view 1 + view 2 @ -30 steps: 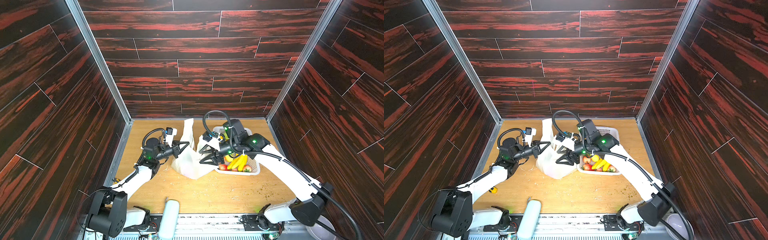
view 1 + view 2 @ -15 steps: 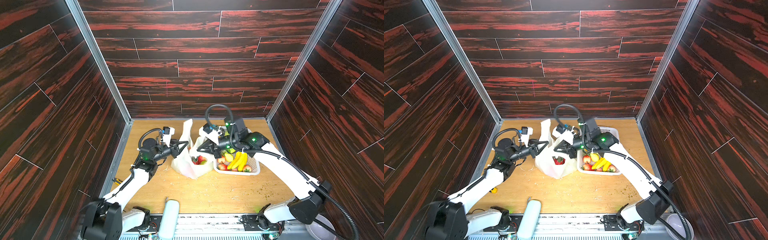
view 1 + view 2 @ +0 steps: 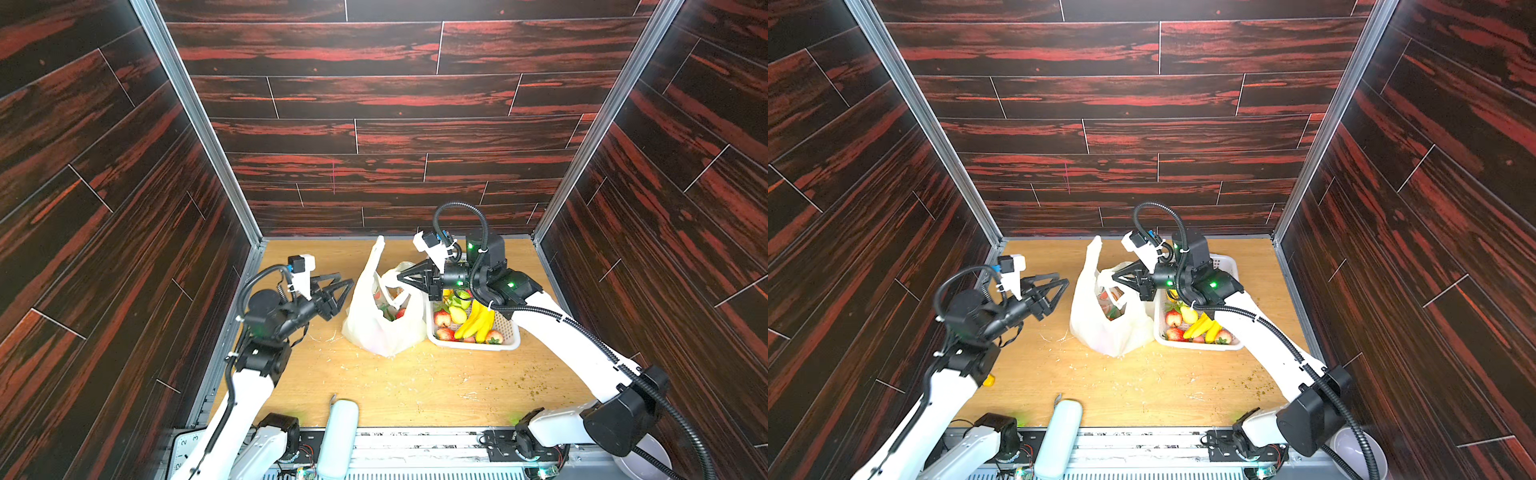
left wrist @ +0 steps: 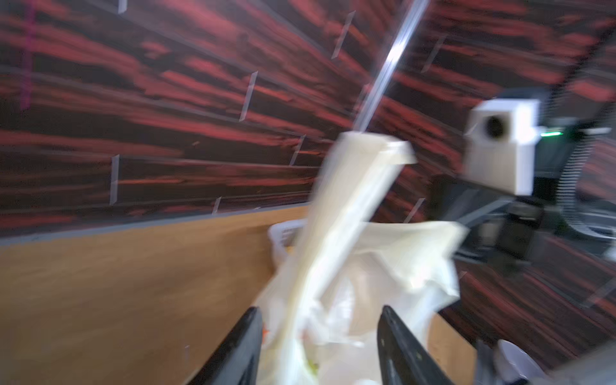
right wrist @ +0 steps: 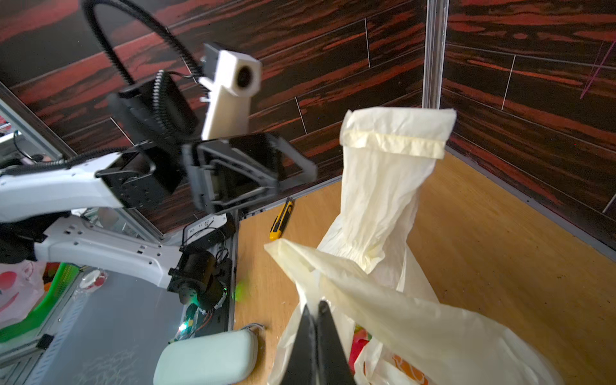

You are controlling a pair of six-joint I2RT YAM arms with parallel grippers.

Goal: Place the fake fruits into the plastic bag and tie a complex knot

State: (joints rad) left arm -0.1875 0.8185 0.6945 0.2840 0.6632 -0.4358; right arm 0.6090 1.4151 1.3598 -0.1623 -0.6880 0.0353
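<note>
The cream plastic bag (image 3: 380, 328) (image 3: 1106, 332) stands mid-table with fake fruits inside, a red one (image 3: 400, 312) (image 5: 358, 340) showing through the mouth. One handle loop (image 3: 376, 257) (image 5: 390, 173) sticks straight up. My right gripper (image 3: 400, 276) (image 3: 1115, 278) (image 5: 315, 304) is shut on the other handle at the bag's right rim. To the left of the bag, my left gripper (image 3: 348, 286) (image 3: 1064, 283) (image 4: 320, 308) is open and apart from it. More fake fruits lie in the basket: a banana bunch (image 3: 478, 322), an apple (image 3: 441, 318) and strawberries (image 3: 1174, 333).
The white perforated basket (image 3: 473, 345) (image 3: 1225, 264) touches the bag's right side. A pale mint case (image 3: 338, 440) (image 5: 206, 360) lies at the front edge. A yellow utility knife (image 3: 988, 380) (image 5: 281, 218) lies near the left wall. Dark panelled walls close in three sides.
My left gripper has let go of the bag's left edge, opened and drawn back to the left. My right gripper has shut on the bag's right handle and lifted it.
</note>
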